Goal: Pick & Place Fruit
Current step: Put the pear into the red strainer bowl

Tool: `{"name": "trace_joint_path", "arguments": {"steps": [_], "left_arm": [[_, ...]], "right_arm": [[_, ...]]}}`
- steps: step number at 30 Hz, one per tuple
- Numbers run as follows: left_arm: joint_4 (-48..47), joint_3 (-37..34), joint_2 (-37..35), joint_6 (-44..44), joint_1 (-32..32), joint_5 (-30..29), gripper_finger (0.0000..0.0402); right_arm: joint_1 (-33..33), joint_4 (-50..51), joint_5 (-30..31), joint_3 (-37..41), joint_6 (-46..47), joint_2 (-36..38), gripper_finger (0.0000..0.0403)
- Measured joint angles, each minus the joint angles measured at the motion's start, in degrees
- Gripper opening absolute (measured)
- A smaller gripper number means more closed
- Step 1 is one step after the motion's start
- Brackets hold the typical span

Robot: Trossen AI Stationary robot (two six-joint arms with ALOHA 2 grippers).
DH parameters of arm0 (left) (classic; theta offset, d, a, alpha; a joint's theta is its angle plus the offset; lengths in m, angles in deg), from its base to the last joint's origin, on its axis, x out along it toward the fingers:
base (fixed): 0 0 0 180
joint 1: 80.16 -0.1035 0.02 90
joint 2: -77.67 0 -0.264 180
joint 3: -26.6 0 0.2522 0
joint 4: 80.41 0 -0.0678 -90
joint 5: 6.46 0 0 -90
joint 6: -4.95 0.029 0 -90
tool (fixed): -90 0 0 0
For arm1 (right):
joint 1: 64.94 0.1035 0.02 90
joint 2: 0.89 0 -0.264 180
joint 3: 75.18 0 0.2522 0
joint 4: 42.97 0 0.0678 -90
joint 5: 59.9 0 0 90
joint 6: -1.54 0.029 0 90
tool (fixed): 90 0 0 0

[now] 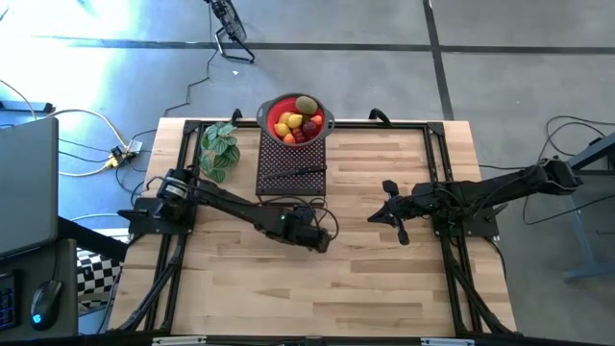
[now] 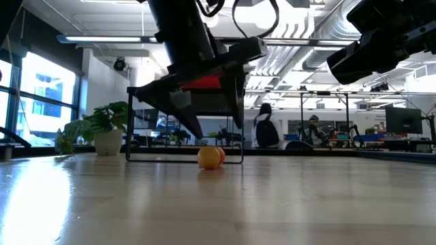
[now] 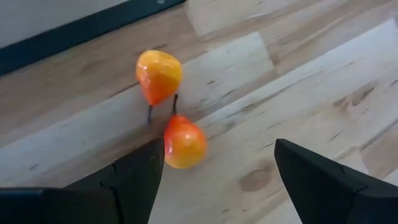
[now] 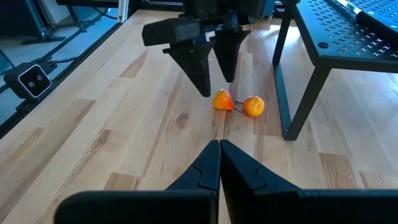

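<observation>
Two small orange-yellow fruits [image 3: 169,106], pear-shaped with thin dark stems, lie on the wooden bench [image 3: 323,93] beside the black rack [image 4: 323,68]. The left end effector [image 3: 217,171] hangs spread just over the nearer one. The right end effector [image 4: 219,155] waits nearby, pressed together. A red bowl [image 1: 273,112] holds more fruit.

You're in an open-plan robotics lab or office: exposed silver ceiling ducts [image 2: 320,27] and strip lights overhead, people seated at desks with dark monitors [image 2: 403,121] behind, a pale wooden butcher-block table [image 1: 365,279] on polished grey concrete floor [image 1: 384,38], loose yellow-and-white cables [image 1: 91,144] trailing alongside.
</observation>
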Motion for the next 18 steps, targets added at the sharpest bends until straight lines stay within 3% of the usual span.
{"name": "trace_joint_path", "arguments": {"steps": [18], "left_arm": [[-1.5, 0.0, 0.0, 0.1, -0.6, -0.1, 0.0299]], "right_arm": [[0.0, 0.0, 0.0, 0.0, -0.4, 0.0, 0.0003]]}}
